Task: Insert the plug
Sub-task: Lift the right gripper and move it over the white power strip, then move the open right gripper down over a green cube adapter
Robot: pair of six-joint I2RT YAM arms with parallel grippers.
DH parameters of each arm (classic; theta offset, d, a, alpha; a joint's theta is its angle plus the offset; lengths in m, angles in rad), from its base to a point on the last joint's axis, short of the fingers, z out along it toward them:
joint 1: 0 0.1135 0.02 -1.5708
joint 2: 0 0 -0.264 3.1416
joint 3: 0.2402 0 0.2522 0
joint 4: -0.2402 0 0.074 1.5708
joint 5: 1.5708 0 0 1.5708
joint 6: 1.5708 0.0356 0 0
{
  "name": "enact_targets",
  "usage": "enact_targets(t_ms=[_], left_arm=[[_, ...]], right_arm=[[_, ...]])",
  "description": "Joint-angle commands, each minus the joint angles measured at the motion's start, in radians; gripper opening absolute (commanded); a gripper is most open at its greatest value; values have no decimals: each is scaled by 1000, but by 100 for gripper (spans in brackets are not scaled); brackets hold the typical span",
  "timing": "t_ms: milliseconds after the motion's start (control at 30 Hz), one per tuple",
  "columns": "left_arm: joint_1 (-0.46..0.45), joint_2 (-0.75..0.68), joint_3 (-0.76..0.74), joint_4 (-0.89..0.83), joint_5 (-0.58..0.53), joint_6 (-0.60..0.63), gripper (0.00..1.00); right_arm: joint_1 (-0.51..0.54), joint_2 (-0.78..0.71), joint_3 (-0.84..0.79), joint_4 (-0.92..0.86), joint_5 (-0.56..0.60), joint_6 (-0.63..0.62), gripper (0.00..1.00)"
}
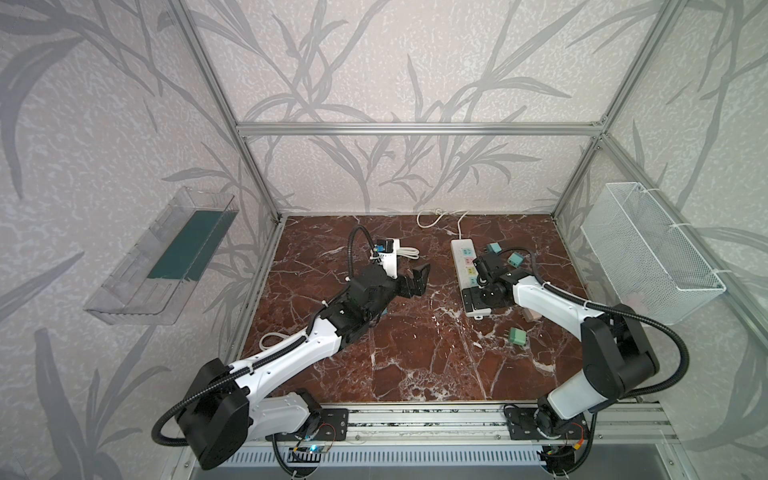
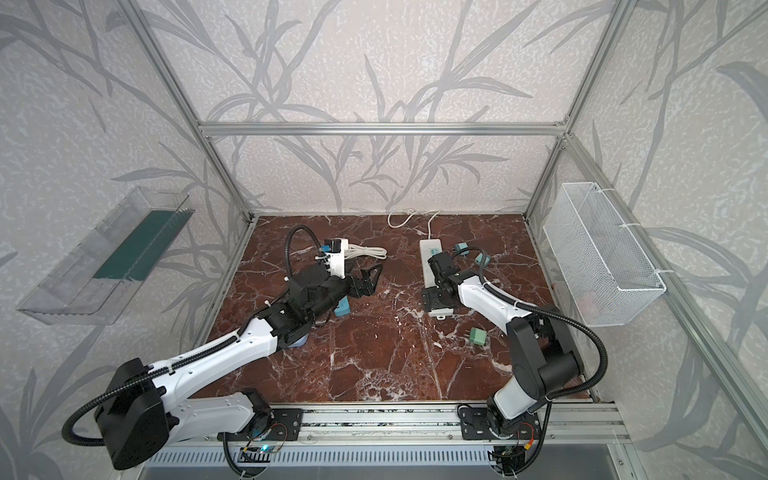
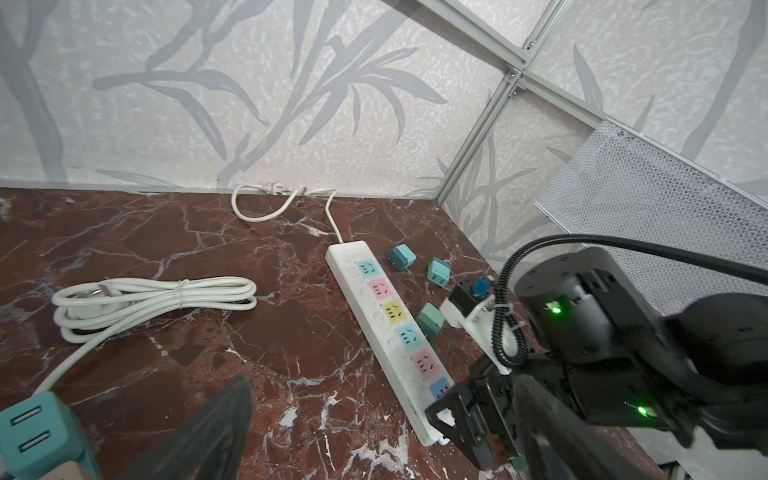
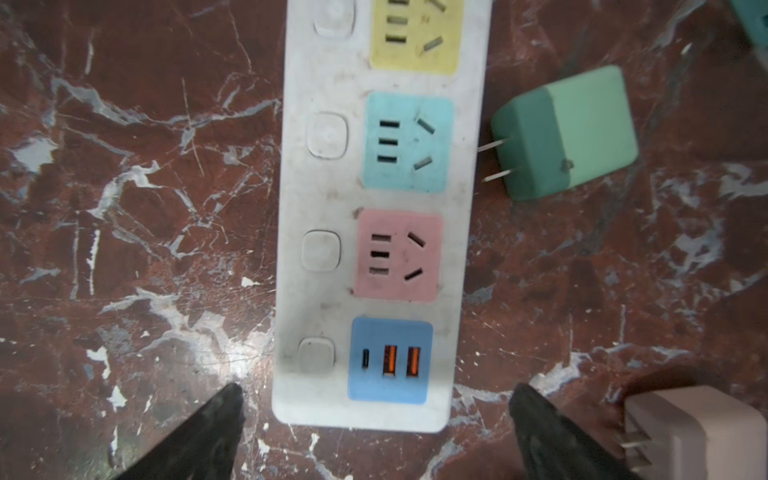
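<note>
The white power strip (image 1: 462,259) (image 4: 322,187) lies right of centre, with yellow, cyan and pink sockets and a blue USB block (image 4: 388,359). A green plug (image 4: 569,133) (image 3: 430,320) lies on its side beside the cyan socket, prongs pointing at the strip's edge. Two more green plugs (image 1: 493,248) (image 1: 517,336) lie loose nearby. My right gripper (image 4: 380,415) (image 1: 478,299) hangs open over the strip's near end and holds nothing. Left of the strip, my left gripper (image 1: 415,282) (image 3: 374,440) is open and empty above the marble.
A pinkish plug (image 4: 698,432) lies right of the right fingertips. A teal USB cube (image 3: 33,428) sits by the left gripper. A coiled white cable (image 3: 158,297) lies at the back left. A wire basket (image 1: 648,253) hangs on the right wall, a clear tray (image 1: 166,257) on the left.
</note>
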State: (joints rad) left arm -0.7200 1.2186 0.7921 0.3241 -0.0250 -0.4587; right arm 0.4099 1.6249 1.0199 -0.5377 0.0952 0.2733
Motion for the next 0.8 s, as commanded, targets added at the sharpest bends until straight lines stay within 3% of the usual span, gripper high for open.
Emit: enact_targets(t_ms=[0,267,500,767], left_arm=[[-6,-22,-2,35,24,21,98],[-10,-23,16,-10,-7,39,98],[-11,-34,16,-12,-24,45,98],[-10,-67,20,-27,-51,44,98]], right_arm=[[-14,75,66,-28,-37,16,99],[2,178,107,-15,-12,10,99],[88,164,94,-13,36,86,80],[264,117,69,-41,78,250,74]])
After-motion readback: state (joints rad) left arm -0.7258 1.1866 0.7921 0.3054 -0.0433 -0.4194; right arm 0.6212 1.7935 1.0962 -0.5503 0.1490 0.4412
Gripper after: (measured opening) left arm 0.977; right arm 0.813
